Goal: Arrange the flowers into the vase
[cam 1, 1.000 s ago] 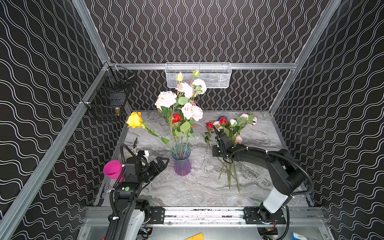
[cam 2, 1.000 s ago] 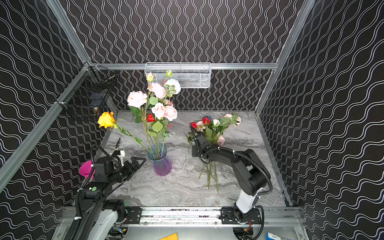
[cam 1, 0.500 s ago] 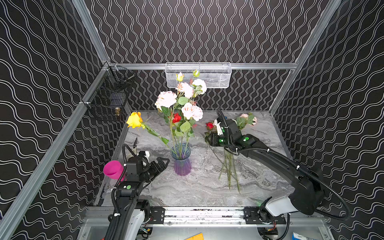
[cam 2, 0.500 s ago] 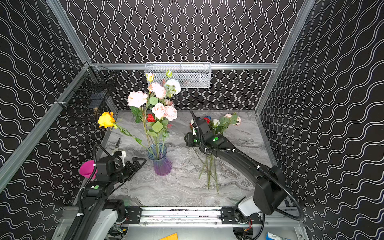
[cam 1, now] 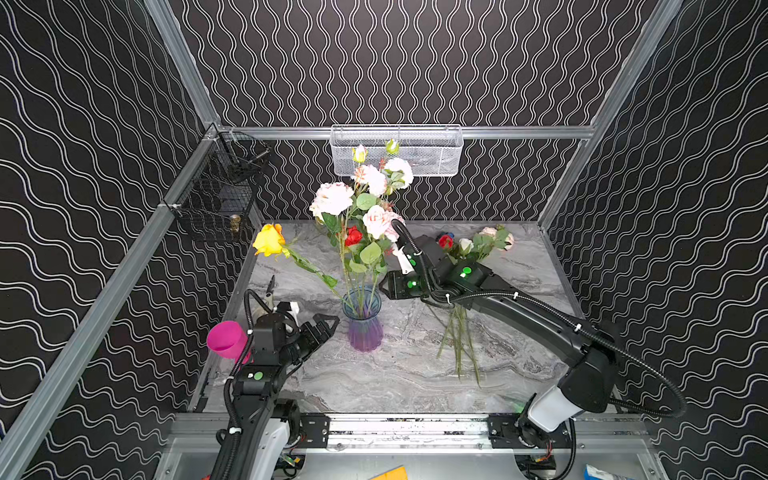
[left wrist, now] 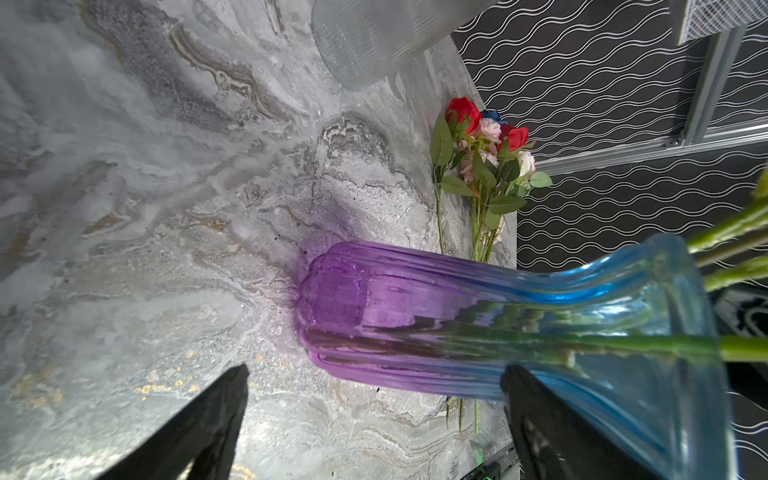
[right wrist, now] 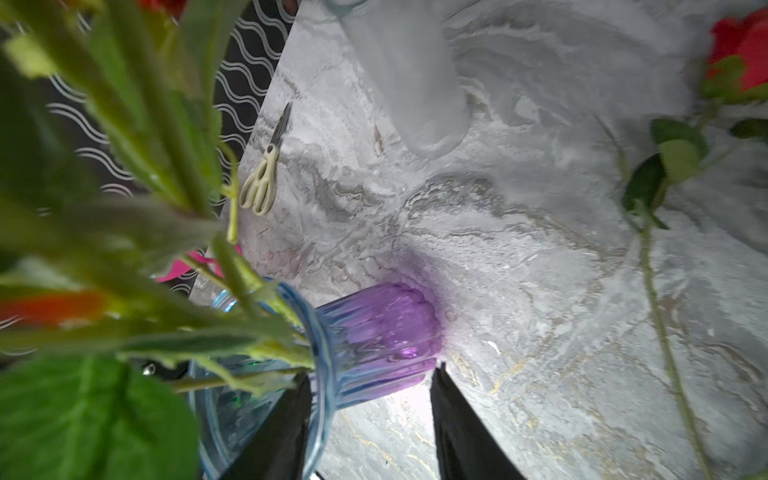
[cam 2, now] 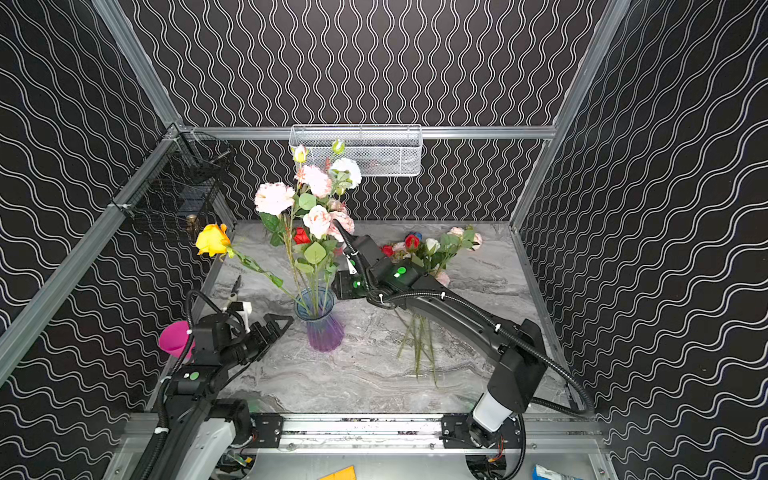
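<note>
Working outward from the near rail, I find my left pincer point(cam 1: 325, 329) first: jaws wide apart, nothing between them. The vase point(cam 1: 362, 322), purple at the foot and blue at the mouth, stands upright just beside it at 3 o'clock. In my left wrist view its body lies right across the gap ahead of my fingertips point(left wrist: 224, 395), though I cannot tell whether either one touches the glass. A pink cup point(cam 1: 225, 338) sits at that pincer's 9 o'clock, and scissors point(cam 1: 271, 286) lie at its 11 o'clock.

Some of the flowers point(cam 1: 376, 220) already stand in the vase, their pale pink, white and red heads rising toward 12 o'clock. One yellow rose point(cam 1: 269, 240) leans out toward 10 o'clock.

My right pincer point(cam 1: 383, 287) hangs at the vase's mouth, at 3 o'clock of the stems. Its jaws stand partly apart, and my right wrist view shows no stem between them. One finger point(right wrist: 286, 424) overlaps the blue rim.

Farther on, the loose flowers point(cam 1: 471, 249) lie flat on the marble table point(cam 1: 395, 382) at 3 o'clock from the vase. They are partly under my right arm and well apart from my left pincer, with heads toward 12 o'clock and cut ends toward 6 o'clock.
</note>
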Robot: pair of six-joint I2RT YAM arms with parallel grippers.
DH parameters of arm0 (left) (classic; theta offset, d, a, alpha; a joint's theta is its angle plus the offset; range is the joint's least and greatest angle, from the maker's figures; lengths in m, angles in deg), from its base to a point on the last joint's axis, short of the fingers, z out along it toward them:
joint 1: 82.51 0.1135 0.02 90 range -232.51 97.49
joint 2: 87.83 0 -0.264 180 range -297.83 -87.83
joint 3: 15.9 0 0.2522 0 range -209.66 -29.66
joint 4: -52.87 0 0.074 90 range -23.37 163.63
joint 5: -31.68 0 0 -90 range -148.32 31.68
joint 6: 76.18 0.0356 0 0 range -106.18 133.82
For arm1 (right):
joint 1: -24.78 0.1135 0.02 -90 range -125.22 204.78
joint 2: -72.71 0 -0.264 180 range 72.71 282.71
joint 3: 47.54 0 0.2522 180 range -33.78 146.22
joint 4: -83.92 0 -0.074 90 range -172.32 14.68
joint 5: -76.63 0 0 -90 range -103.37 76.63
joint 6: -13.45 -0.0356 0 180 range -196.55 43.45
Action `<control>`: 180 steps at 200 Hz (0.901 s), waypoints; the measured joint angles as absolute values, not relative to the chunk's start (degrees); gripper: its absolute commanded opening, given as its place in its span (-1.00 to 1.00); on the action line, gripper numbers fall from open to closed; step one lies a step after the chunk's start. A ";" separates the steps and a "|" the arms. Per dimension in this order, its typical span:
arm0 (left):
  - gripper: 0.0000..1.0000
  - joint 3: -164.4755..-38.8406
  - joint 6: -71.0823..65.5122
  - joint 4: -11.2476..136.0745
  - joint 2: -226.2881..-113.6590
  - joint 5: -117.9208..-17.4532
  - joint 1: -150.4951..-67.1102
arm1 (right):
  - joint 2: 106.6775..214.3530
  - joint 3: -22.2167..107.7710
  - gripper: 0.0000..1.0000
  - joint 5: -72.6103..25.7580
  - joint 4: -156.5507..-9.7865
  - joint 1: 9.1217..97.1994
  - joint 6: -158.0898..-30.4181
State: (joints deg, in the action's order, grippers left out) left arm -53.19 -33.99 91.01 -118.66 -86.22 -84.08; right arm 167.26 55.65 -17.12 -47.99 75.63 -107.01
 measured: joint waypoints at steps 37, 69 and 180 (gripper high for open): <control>0.97 -52.33 -34.30 88.30 -120.12 -85.82 -84.08 | 169.51 57.77 -0.12 -17.34 -45.68 76.81 -107.16; 0.94 -51.31 -35.52 84.63 -123.25 -86.04 -84.08 | 171.28 59.08 -0.20 -17.58 -43.77 77.57 -107.16; 0.84 -45.82 -38.76 70.03 -125.83 -86.35 -84.29 | 175.89 65.16 -0.53 -17.17 -38.07 78.18 -107.08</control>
State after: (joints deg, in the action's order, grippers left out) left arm -45.82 -38.76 70.03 -125.83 -86.35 -84.29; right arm 175.89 65.16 -17.17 -38.07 78.18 -107.08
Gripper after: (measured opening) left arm 0.921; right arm 0.261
